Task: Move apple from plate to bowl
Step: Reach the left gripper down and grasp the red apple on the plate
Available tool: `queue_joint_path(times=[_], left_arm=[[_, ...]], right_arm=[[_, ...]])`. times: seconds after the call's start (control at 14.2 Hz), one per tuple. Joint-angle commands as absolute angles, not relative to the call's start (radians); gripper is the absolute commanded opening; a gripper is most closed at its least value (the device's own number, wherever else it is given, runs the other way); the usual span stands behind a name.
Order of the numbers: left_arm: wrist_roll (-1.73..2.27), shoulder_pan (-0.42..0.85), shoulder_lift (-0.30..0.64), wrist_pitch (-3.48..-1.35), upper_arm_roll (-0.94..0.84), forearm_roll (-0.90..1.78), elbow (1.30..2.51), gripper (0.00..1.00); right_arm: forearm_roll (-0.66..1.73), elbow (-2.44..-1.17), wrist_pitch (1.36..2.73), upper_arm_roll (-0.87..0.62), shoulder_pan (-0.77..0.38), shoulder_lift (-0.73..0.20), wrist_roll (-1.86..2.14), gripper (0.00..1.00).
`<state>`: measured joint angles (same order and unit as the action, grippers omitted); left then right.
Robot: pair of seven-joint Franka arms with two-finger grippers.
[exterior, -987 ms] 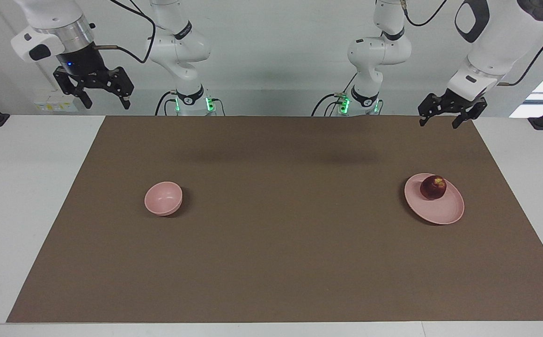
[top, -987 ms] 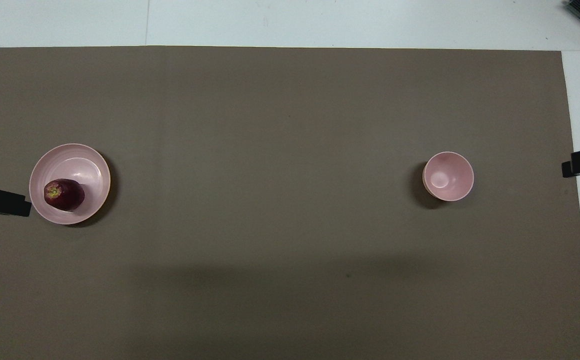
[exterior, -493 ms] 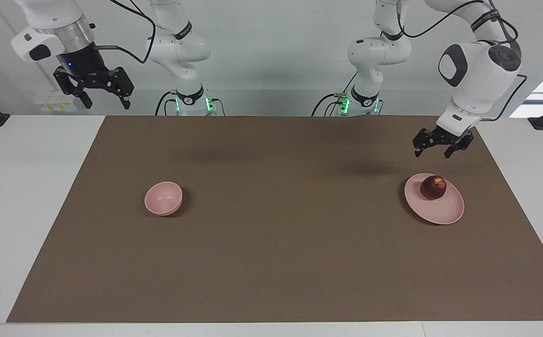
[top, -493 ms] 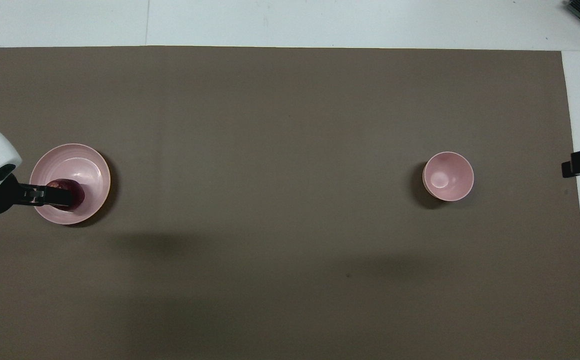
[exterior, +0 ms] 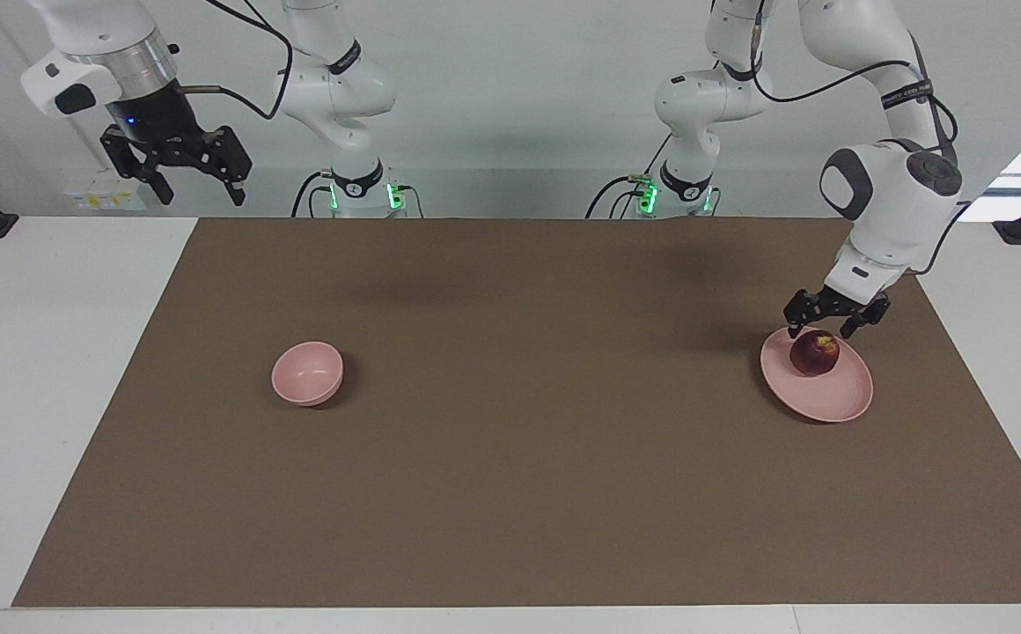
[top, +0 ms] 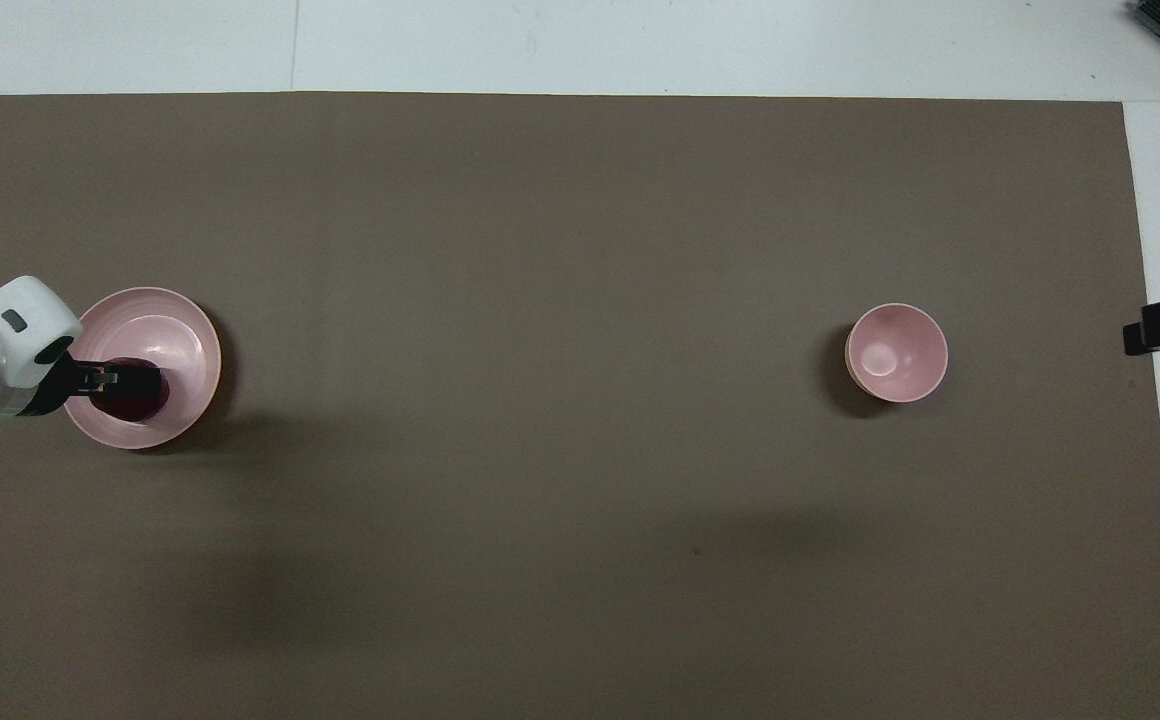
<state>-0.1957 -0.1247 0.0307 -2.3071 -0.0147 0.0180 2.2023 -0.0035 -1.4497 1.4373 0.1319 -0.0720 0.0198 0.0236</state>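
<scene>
The apple is found on the plate, seated on the part of the plate nearer to the robots, close to its rim. The plate lies on the brown mat toward the left arm's end of the table, just inside the mat's edge at that end.

The left hand is positioned directly over the apple, with its fingers spread apart and the tips level with the apple's top, one to each side. Contact with the apple cannot be confirmed; nothing is gripped. In the overhead view the left hand covers most of the apple, and the plate's part farther from the robots is left bare.

The bowl stands upright on the mat, well apart from the plate, toward the right arm's end of the table. It is seen empty from overhead. The stretch of mat between plate and bowl is unobstructed, and open mat surrounds the bowl on every side.

The right hand is held high in waiting, off the mat's corner at the right arm's end, well apart from the plate, fingers spread and nothing held.
</scene>
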Motion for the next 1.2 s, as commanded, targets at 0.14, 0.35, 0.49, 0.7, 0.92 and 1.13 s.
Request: queue_joint_path(times=[0.14, 0.35, 0.49, 0.7, 0.92, 1.13], left_arm=[[-0.232, -0.17, 0.041, -2.375, -0.023, 0.005, 2.256, 1.0], [-0.236, -0.172, 0.044, -2.381, -0.023, 0.005, 2.255, 0.87], [-0.236, -0.17, 0.046, -2.381, -0.023, 0.005, 2.25, 0.47], [-0.236, -0.166, 0.057, -2.384, -0.023, 0.009, 2.231, 0.0], [-0.227, -0.156, 0.043, -2.367, -0.025, 0.015, 2.204, 0.0], [-0.221, -0.115, -0.023, -2.307, -0.034, 0.049, 2.203, 0.0]], right_arm=[[0.008, -1.482, 1.445, 0.135, -0.064, 0.046, 0.057, 1.0], [0.008, -1.482, 1.445, 0.135, -0.064, 0.046, 0.057, 1.0], [0.008, -1.482, 1.445, 0.135, -0.064, 0.046, 0.057, 1.0], [0.008, -1.482, 1.445, 0.135, -0.064, 0.046, 0.057, 1.0], [0.008, -1.482, 1.447, 0.135, -0.064, 0.048, 0.057, 1.0], [0.025, -1.488, 1.448, 0.133, -0.066, 0.051, 0.041, 1.0]])
